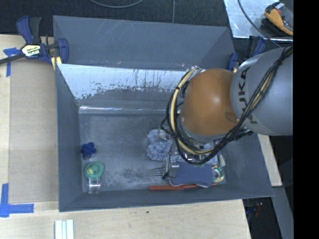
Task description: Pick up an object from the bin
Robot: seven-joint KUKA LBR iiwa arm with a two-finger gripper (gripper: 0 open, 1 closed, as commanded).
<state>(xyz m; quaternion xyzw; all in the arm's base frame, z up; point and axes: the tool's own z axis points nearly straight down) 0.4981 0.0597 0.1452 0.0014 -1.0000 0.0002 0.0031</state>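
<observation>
Camera view: my gripper (173, 164) sits low in the front right of the grey metal bin (119, 128), mostly hidden under my orange wrist cover (207, 106). Grip state isn't readable from this angle. It hangs over a small heap: flat dark-blue fabric pouch (193, 175) directly beneath, silver metal fork (160, 172) just left, crumpled blue-grey cloth wad (158, 146) behind that, and a thin red stick (172, 186) along the front wall. It is possibly touching the pouch. Well apart at front left are a small blue knobbly piece (88, 150) and a green round ring (93, 170).
</observation>
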